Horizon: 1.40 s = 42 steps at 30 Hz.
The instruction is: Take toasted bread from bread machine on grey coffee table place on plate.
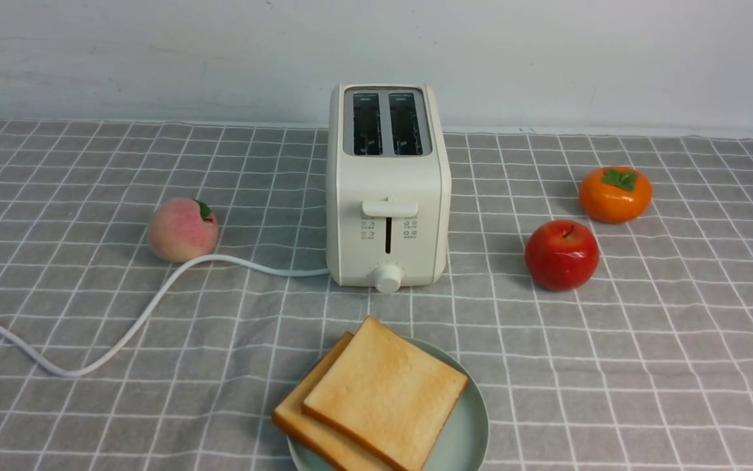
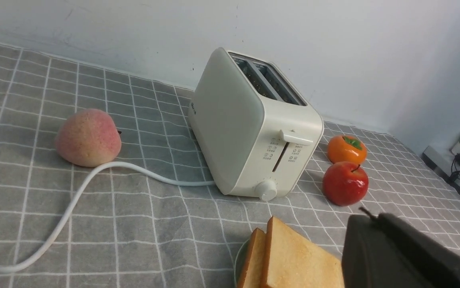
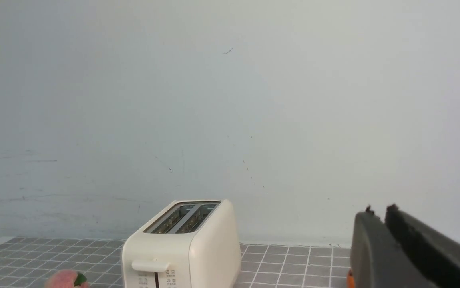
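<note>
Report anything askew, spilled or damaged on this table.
Only the toasted bread: its two slices lie offset on the plate, the lower one seemingly overhanging the rim toward the robot's left. Nothing spilled or broken.

The front view's near edge cuts off the plate (image 1: pixel 473 428); the upper toasted bread (image 1: pixel 386 399) slice hides most of the lower one. The bread machine (image 1: pixel 386 190) bears icons too small to read. Its cord (image 1: pixel 62 373) leaves the picture at the left.

Cream-white bread machine (image 1: pixel 386 190), golden toasted bread (image 1: pixel 383 392), mint-green plate (image 1: pixel 471 435), grey coffee table (image 1: pixel 612 360) with white grid
</note>
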Available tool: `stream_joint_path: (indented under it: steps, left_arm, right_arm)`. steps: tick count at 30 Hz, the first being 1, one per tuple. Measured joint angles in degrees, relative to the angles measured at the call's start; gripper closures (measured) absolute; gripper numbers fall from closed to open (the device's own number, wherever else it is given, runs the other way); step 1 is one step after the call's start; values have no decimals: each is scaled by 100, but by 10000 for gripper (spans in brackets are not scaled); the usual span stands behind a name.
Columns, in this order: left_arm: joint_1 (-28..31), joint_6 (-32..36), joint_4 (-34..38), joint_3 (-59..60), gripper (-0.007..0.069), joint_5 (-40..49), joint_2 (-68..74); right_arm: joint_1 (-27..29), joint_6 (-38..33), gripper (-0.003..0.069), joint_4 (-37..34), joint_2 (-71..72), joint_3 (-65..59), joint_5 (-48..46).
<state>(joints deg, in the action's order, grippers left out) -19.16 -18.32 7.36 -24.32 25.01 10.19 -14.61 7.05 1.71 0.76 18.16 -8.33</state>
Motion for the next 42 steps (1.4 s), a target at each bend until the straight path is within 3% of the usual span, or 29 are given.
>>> stream_joint_path:
  steps: [4, 9, 14, 21, 42]
  left_arm:
    - [41, 109, -453, 429, 615, -246, -123]
    - [770, 117, -563, 1570, 608, -970, -574]
    - [1379, 117, -563, 2510, 606, -1101, -1049]
    - [1397, 117, -565, 2606, 603, -329, -1078]
    - [1397, 117, -570, 2606, 584, -284, -1078]
  right_arm:
    - [0, 0, 608, 0, 0, 0, 6]
    - [0, 0, 603, 0, 0, 0, 6]
    - [0, 0, 596, 0, 0, 0, 6]
    - [0, 0, 585, 4, 0, -2, 6]
    - [0, 0, 567, 10, 0, -2, 6]
